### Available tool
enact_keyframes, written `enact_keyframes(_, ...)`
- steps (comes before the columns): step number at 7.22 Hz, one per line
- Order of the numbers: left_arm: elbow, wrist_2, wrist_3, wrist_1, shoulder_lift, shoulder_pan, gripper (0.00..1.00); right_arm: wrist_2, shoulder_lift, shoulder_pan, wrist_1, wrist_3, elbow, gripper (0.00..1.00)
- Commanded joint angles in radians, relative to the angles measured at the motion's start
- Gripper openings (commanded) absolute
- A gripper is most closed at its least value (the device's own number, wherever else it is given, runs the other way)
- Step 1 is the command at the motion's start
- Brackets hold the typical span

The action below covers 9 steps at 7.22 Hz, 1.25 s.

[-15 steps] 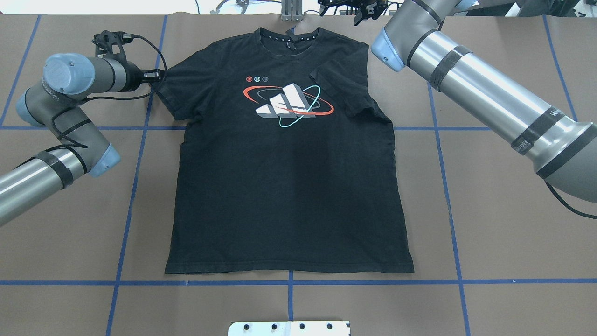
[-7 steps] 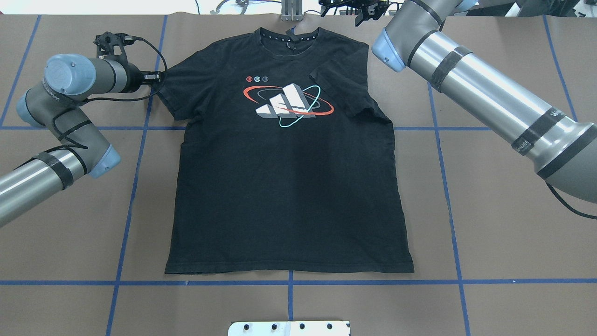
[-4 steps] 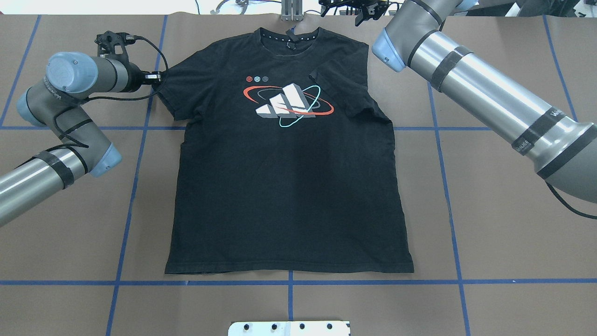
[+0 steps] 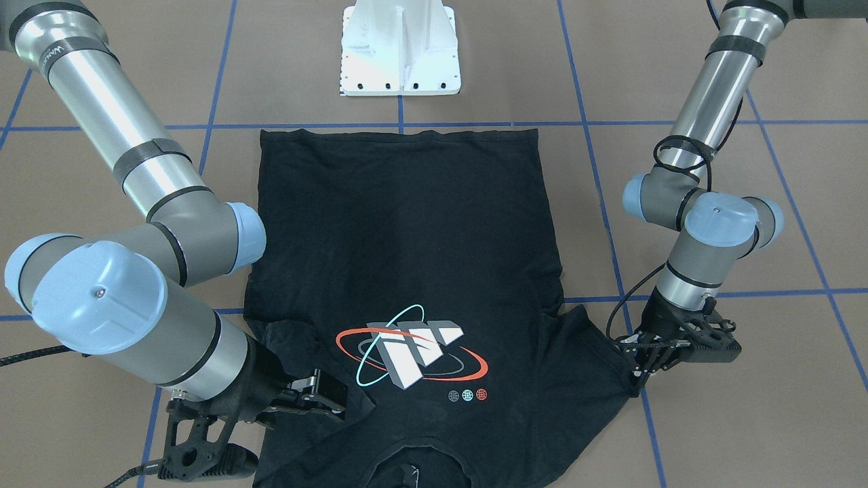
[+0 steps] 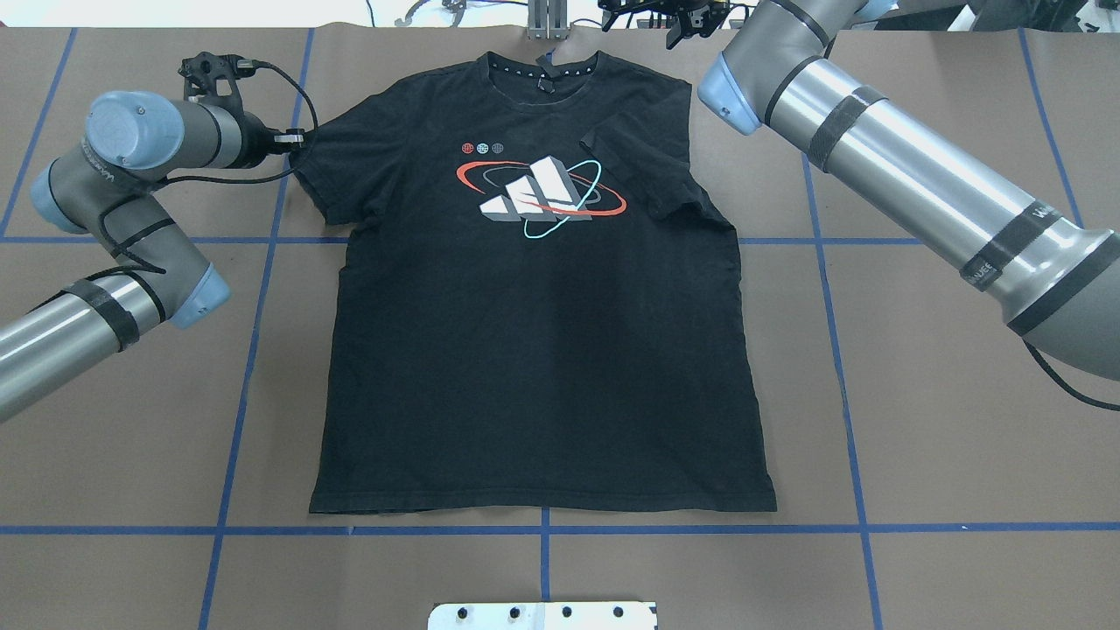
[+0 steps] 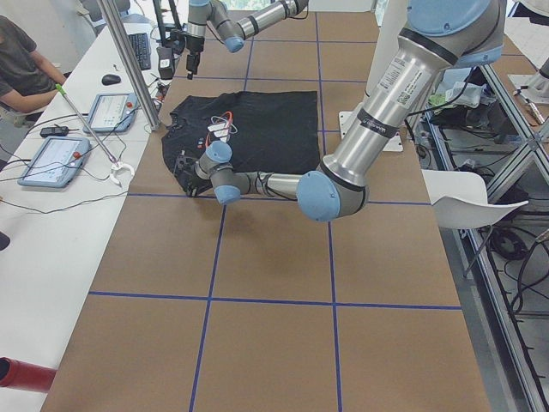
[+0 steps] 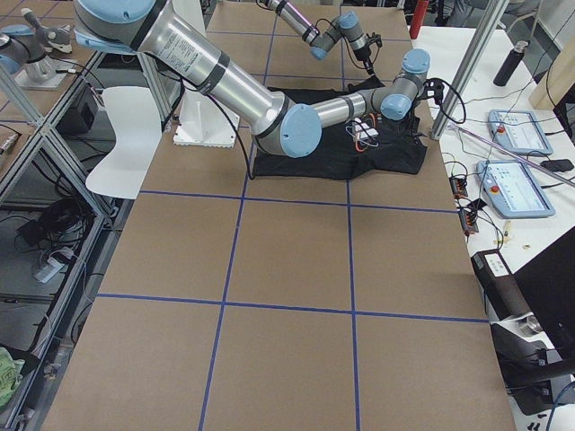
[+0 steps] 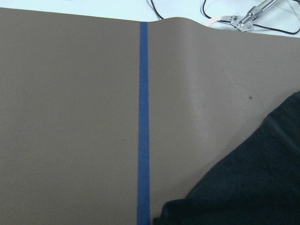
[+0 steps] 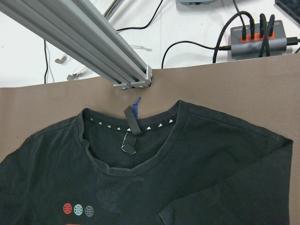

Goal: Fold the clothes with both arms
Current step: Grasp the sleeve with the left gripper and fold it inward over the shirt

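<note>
The black T-shirt (image 5: 542,350) lies flat, print up, mid-worktop (image 5: 919,420), collar (image 9: 133,159) at 12 o'clock in the overhead view and hem at 6. That view shows the right fingers at its top edge. The front-facing view shows the right fingers (image 4: 325,398) over the right sleeve (image 5: 643,166), which lies folded onto the chest, but I cannot tell how far apart they stand. It also shows the left fingers (image 4: 643,366) drawn together on the corner of the left sleeve (image 4: 597,352), at 10 o'clock of the shirt from overhead. The left wrist camera sees only cloth edge and blue tape (image 8: 143,122), no fingers. Against two seconds ago, the left arm (image 5: 140,140) has crept slightly toward 12 o'clock, while shirt and right arm are unchanged. The hem stops just short of the tape line (image 5: 700,528) at 6, the collar sits close to the worktop's edge at 12, and bare worktop flanks the body at 3 and 9.
</note>
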Motion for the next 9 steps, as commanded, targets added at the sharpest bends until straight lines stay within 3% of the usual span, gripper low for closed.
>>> enact_keyframes(1,-0.090,-0.043,-0.024,0.075,-0.003,-0.009,0.00,0.001,-0.002,0.004,0.000,0.000,0.000,1.00)
enact_keyframes(5,-0.117,-0.075,-0.295,0.203,-0.166,0.075,0.00,0.005,-0.006,0.004,0.002,0.000,0.001,1.00)
enact_keyframes(7,0.034,-0.066,-0.454,0.197,-0.332,0.132,0.00,0.007,-0.012,0.007,0.003,0.000,0.004,1.00)
enact_keyframes(9,0.049,-0.061,-0.461,0.177,-0.337,0.138,0.00,0.008,-0.020,0.013,0.003,-0.005,0.004,1.00)
